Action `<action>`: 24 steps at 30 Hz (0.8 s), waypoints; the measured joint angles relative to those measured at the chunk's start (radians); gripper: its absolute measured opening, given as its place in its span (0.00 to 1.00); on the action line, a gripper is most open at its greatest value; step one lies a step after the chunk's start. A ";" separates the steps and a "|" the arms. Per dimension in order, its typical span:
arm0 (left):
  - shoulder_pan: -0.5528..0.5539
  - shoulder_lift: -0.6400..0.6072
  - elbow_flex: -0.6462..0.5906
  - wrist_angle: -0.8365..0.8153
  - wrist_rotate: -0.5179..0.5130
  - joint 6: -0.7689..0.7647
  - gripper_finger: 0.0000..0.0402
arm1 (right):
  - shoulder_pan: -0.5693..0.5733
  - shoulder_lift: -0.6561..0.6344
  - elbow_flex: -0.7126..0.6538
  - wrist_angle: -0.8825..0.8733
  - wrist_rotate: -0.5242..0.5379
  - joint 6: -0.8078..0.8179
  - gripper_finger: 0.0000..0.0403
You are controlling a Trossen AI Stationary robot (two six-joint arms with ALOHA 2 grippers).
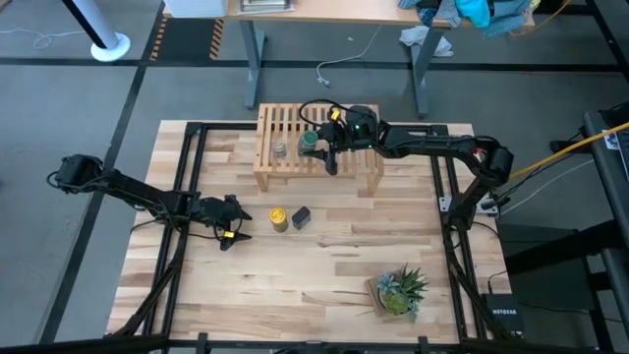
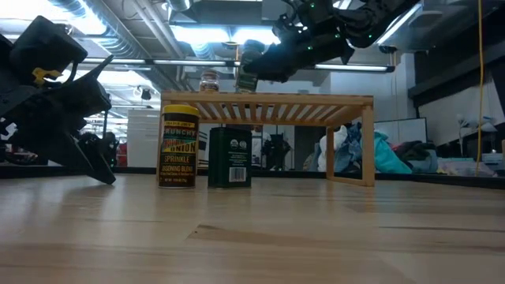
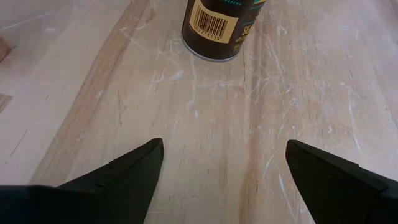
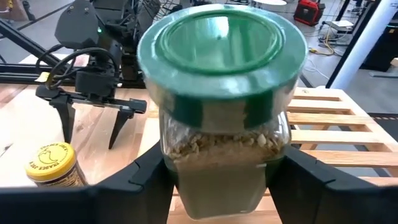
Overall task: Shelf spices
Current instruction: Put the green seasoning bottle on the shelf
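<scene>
The light-wood shelf (image 1: 319, 147) stands at the table's far middle. A tiny grey-topped jar (image 1: 280, 149) stands on its slats. My right gripper (image 1: 316, 147) is over the shelf, shut on the green-lidded jar (image 4: 221, 93), just right of the tiny jar. The yellow-lidded jar (image 1: 279, 217) and the black tin (image 1: 301, 216) stand side by side on the table in front of the shelf. My left gripper (image 1: 231, 236) is open and empty on the table, just left of the yellow-lidded jar, whose base shows in the left wrist view (image 3: 217, 28). My right gripper pinches the green-lidded jar's glass body (image 4: 186, 180) below the lid, one finger (image 4: 149, 180) on each side. The fingers come from the table's right, slanting down. The jar is roughly upright, its base (image 2: 246, 88) at the slat tops; whether it rests there cannot be told.
A small potted green plant (image 1: 398, 290) sits near the table's front right. Dark frame rails (image 1: 187, 177) run along the table's left and right sides. Bare tabletop lies between the two standing containers and the plant.
</scene>
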 joint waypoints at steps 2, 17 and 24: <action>0.000 0.000 0.000 -0.001 0.000 0.000 0.83 | 0.000 0.000 0.000 0.000 0.001 0.001 0.56; 0.000 0.000 0.000 -0.001 0.000 0.000 0.83 | 0.001 0.000 0.000 -0.007 0.002 0.002 0.58; 0.000 0.000 0.000 -0.001 0.000 0.000 0.83 | 0.001 0.000 0.000 -0.002 0.002 0.002 0.62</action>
